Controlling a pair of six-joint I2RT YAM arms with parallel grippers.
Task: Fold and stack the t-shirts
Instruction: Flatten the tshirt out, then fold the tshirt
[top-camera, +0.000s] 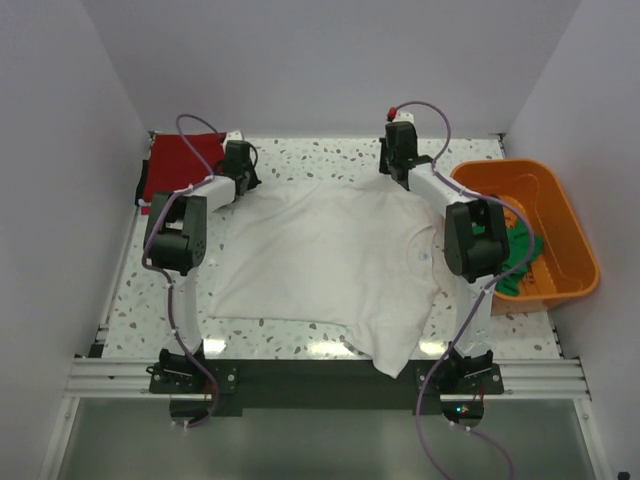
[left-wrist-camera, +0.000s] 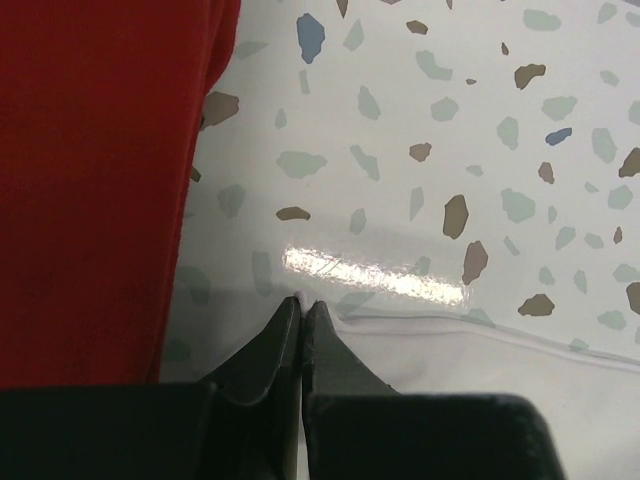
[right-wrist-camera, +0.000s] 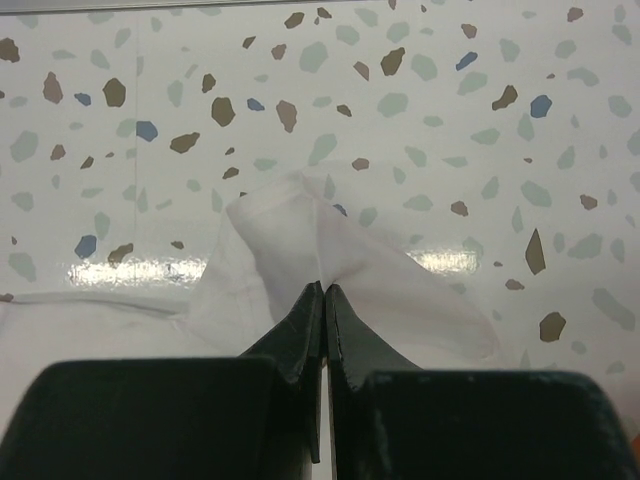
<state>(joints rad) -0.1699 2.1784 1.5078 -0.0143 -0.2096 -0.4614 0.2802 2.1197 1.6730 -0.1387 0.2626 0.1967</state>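
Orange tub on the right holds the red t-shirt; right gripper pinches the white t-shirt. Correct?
No: the orange tub holds the green t-shirt; the red t-shirt lies at the far left corner of the table, as top external shows. The right gripper does pinch the white t-shirt.

Table top (top-camera: 330, 160) is white terrazzo-pattern laminate. Chips are brown, blue and pale green, and the surface is glossy. Wrist views show light glare strips on it: one in the left view (left-wrist-camera: 375, 275), two in the right view (right-wrist-camera: 130, 270).

The orange plastic tub (top-camera: 565, 225) sits at the table's right edge, roughly mid-depth, slightly skewed to the table edge and close to the right wall (top-camera: 605, 110).

Plain white enclosure panels: left wall (top-camera: 60, 150), back wall (top-camera: 320, 60), plus the right one.

An aluminium extrusion rail (top-camera: 115, 378) runs along the near edge, with a black plate (top-camera: 320, 385) across its middle. A grey-green panel (top-camera: 320, 440) sits below that.
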